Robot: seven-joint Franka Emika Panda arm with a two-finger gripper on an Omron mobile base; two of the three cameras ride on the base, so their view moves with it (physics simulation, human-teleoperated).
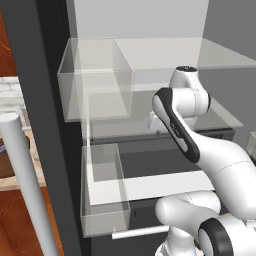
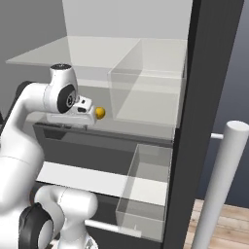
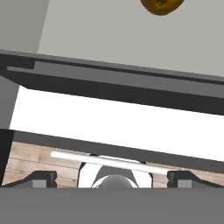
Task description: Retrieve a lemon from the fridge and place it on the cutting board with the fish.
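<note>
The fridge (image 2: 209, 97) stands open, with its pale interior and clear shelves in front of me. A small yellow lemon (image 2: 100, 113) lies on the middle shelf (image 2: 136, 124). My gripper (image 2: 71, 122) hovers over the front edge of that shelf, just left of the lemon and apart from it. In the hand view the lemon (image 3: 162, 5) sits at the top edge, well ahead of the gripper (image 3: 113, 179), whose fingertips (image 3: 41, 178) stand wide open with nothing between them. The cutting board and the fish are out of view.
Clear door bins (image 1: 95, 85) hang on the open doors, one upper and one lower (image 1: 102, 200). Long white bar handles (image 1: 25, 185) run down the door edges. A dark grey drawer front (image 2: 82, 180) with a bar handle sits below the shelf. Wooden floor (image 2: 214, 228) lies underneath.
</note>
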